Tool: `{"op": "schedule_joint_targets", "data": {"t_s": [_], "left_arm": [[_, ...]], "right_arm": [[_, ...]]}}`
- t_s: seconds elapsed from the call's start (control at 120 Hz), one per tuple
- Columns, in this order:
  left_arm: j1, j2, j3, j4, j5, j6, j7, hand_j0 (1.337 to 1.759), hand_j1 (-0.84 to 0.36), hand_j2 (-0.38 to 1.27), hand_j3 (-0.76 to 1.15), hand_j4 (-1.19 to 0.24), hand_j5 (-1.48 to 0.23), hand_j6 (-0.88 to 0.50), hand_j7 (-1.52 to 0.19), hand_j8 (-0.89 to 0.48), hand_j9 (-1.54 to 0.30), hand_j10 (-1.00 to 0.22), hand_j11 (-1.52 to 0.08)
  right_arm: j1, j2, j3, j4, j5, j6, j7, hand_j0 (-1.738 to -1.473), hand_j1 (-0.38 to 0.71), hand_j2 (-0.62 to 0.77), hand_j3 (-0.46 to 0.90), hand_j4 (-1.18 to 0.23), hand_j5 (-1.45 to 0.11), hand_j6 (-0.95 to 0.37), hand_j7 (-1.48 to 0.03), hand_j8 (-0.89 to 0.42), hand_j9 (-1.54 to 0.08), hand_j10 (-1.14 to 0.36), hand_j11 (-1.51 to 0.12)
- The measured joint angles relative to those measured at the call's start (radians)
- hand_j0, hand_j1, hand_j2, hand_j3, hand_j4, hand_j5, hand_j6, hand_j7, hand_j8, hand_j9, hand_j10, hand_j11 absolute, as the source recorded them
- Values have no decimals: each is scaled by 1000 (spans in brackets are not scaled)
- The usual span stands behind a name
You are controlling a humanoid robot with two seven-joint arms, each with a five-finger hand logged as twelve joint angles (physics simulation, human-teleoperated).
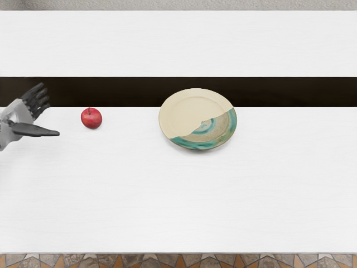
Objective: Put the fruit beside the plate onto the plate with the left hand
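the left hand (25,114), fingers spread and holding nothing, sits just left of the red apple (91,118), which lies well left of the plate (198,119).

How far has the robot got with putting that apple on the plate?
Done: nothing yet. The apple lies on the table, left of the plate and apart from it; the plate holds nothing. In hand: the left hand hovers at the picture's left edge, fingers spread, close to the apple but not touching it. Left: grasp the apple, carry it across and set it on the plate.
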State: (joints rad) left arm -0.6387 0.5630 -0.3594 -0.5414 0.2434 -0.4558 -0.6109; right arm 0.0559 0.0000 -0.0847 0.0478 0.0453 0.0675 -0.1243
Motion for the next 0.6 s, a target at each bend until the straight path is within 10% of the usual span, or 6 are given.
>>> {"op": "schedule_joint_targets", "data": {"t_s": [0.6], "left_arm": [[-96,-155,2,2,234,184,0,1658,208,27,0,-120,-155,-121,-155,-120,-155,-120,-155]], "right_arm": [[16,0,2,-6,2,-1,0,-1658,-349,0,0,-1,0,-1,0,-1,0,0,0]]}}
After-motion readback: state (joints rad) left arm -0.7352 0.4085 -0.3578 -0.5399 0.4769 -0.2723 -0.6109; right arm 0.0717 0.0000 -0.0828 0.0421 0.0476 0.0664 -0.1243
